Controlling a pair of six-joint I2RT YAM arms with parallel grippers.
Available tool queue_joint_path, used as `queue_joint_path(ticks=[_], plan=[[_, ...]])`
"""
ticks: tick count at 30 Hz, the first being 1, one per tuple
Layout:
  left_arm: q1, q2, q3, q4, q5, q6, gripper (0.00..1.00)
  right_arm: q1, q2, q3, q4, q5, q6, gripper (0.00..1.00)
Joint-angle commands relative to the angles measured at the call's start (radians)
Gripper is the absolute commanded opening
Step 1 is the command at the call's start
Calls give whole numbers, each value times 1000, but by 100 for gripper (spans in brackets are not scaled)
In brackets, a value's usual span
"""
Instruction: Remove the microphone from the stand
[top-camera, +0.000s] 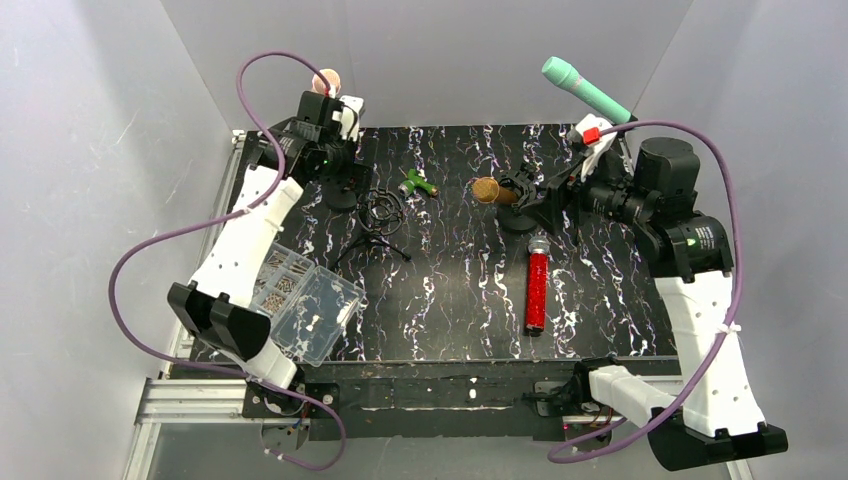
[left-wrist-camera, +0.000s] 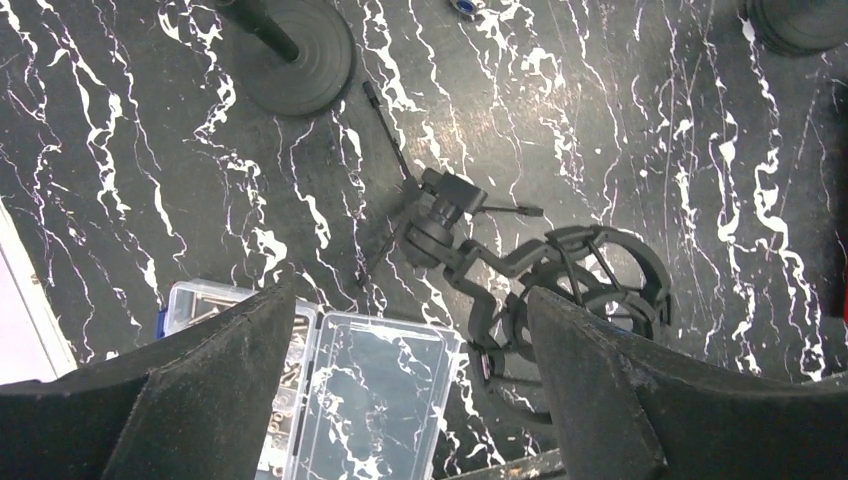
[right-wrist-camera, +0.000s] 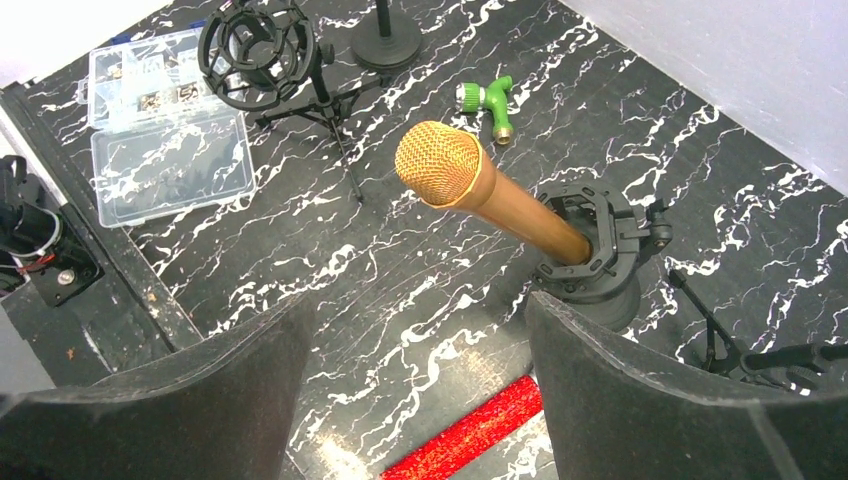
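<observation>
Black marble worktop (right-wrist-camera: 330, 250). Jaws wide apart on right end effector (right-wrist-camera: 418, 330) and left end effector (left-wrist-camera: 410, 300), neither holding or touching anything. Left one is above shock mount (left-wrist-camera: 580, 280). Centre of right wrist frame: stand (right-wrist-camera: 590, 270) clip holds gold microphone (right-wrist-camera: 500, 195), tilted, head upper left.

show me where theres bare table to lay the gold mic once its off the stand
Widest bare stretch: table centre, between the clear box and the red microphone. Crowded at the back around the shock mount, green fitting and gold microphone.
</observation>
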Motion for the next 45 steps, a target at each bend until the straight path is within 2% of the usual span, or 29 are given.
queue_joint_path(ticks=[1, 8, 15, 21, 29, 32, 39, 45], plan=[[-23, 7, -44, 33, -52, -17, 84, 10, -6, -18, 52, -1, 13, 85], [-62, 18, -121, 149, -118, 10, 79, 10, -20, -45, 54, -7, 18, 85], [-76, 38, -121, 162, -154, -7, 74, 10, -40, -80, 58, -3, 17, 85], [-76, -6, -109, 153, -157, -13, 74, 11, -50, -104, 60, -2, 13, 85], [-70, -55, -24, 108, -164, -30, 80, 10, -51, -132, 71, 4, 13, 85], [-68, -36, -73, 138, -180, -18, 80, 10, -52, -138, 72, 3, 15, 85], [-61, -8, -115, 159, -179, -9, 73, 10, -59, -142, 65, 4, 13, 85], [-52, -41, -207, 180, -176, -5, 66, 10, -64, -148, 65, 2, 11, 85]])
